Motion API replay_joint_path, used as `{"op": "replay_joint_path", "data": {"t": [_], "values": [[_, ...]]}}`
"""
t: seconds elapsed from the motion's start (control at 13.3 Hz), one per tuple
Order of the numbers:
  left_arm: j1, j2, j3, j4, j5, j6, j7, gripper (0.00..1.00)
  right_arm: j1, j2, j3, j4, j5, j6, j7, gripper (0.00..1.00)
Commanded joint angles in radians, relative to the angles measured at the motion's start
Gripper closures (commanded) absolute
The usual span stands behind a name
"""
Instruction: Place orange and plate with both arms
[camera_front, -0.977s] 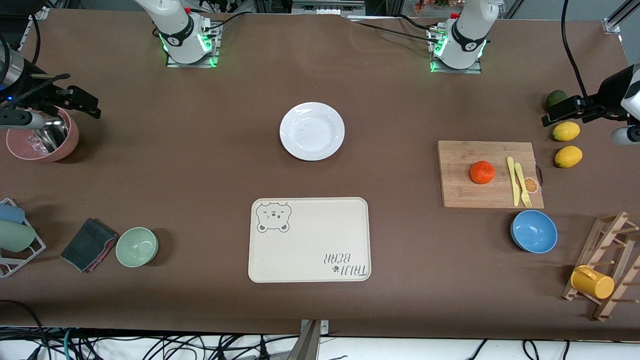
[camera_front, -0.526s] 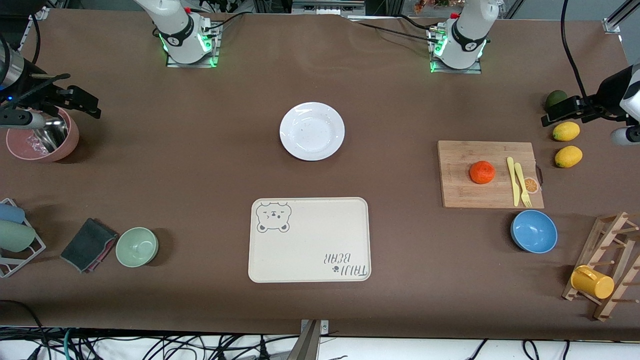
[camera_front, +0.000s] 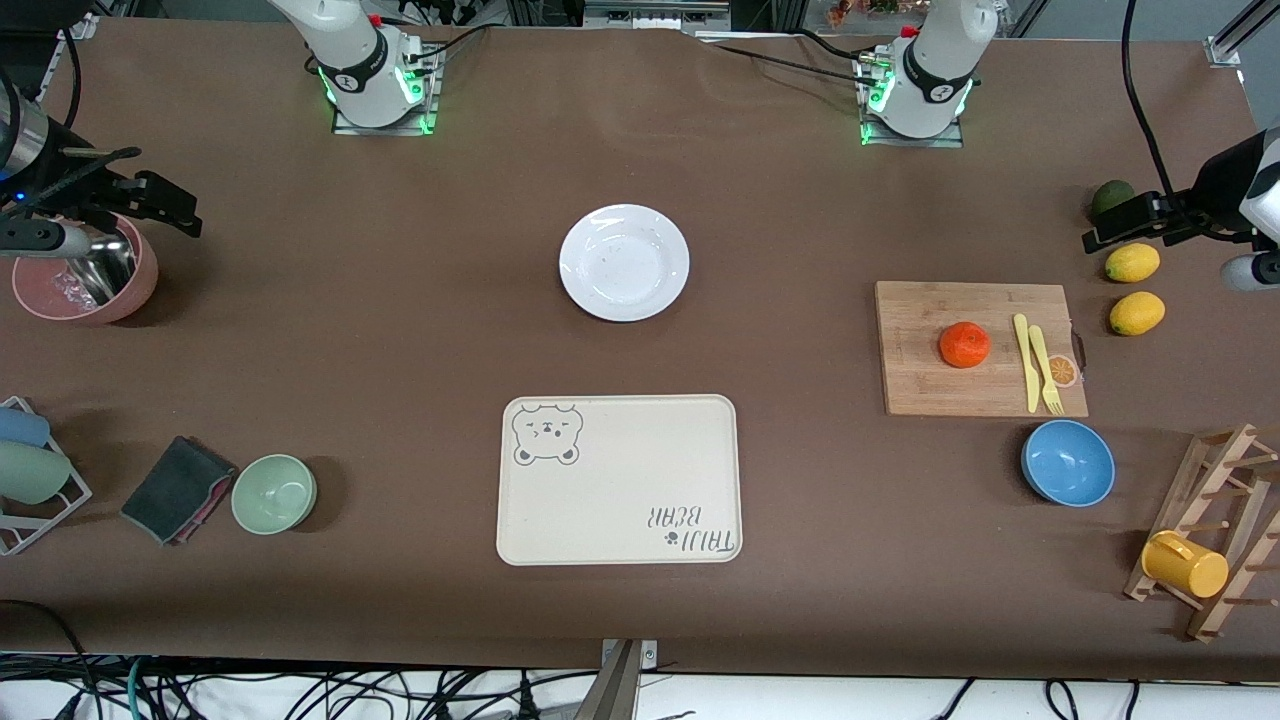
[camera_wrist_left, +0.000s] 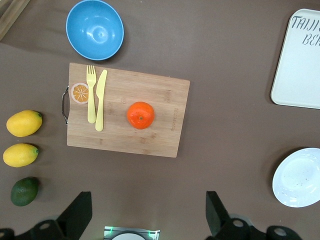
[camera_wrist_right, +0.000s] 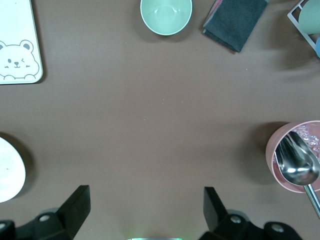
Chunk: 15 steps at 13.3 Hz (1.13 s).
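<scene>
The orange (camera_front: 964, 344) lies on a bamboo cutting board (camera_front: 920, 380) toward the left arm's end of the table. It also shows in the left wrist view (camera_wrist_left: 140, 115). The white plate (camera_front: 624, 262) sits bare mid-table, farther from the front camera than the bear-print tray. Its edge shows in both wrist views (camera_wrist_left: 299, 177) (camera_wrist_right: 7, 175). My left gripper (camera_wrist_left: 146, 200) is open and empty, high over the table's left-arm end near the lemons. My right gripper (camera_wrist_right: 145, 195) is open and empty, high over the right arm's end near the pink bowl.
The cream bear-print tray (camera_front: 619, 480) lies nearer the front camera than the plate. A yellow knife and fork (camera_front: 1035, 362) lie on the board. Around it are a blue bowl (camera_front: 1068, 462), two lemons (camera_front: 1132, 262), an avocado (camera_front: 1111, 197) and a rack with a yellow cup (camera_front: 1185, 565). At the right arm's end are a pink bowl with scoop (camera_front: 85, 280), a green bowl (camera_front: 274, 493) and a cloth (camera_front: 178, 488).
</scene>
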Motion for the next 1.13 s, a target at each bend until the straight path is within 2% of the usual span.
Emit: {"op": "replay_joint_path", "data": {"t": [0.0, 0.3, 0.68, 0.9, 1.05], "values": [[0.006, -0.010, -0.006, -0.005, 0.009, -0.006, 0.014, 0.00, -0.002, 0.000, 0.000, 0.016, 0.014, -0.016, -0.009, 0.00], [0.006, -0.003, -0.004, -0.014, 0.009, 0.007, 0.014, 0.00, -0.002, 0.000, 0.000, 0.017, 0.014, -0.016, -0.011, 0.00], [0.010, -0.004, -0.003, -0.206, 0.016, 0.230, 0.019, 0.00, -0.002, 0.000, 0.002, 0.016, 0.014, -0.018, -0.009, 0.00], [0.016, 0.009, -0.004, -0.333, 0.014, 0.410, 0.021, 0.00, -0.002, -0.001, 0.000, 0.014, 0.014, -0.019, -0.011, 0.00], [0.006, 0.072, -0.006, -0.341, 0.009, 0.445, 0.025, 0.00, -0.002, 0.000, 0.000, 0.014, 0.014, -0.019, -0.011, 0.00]]}}
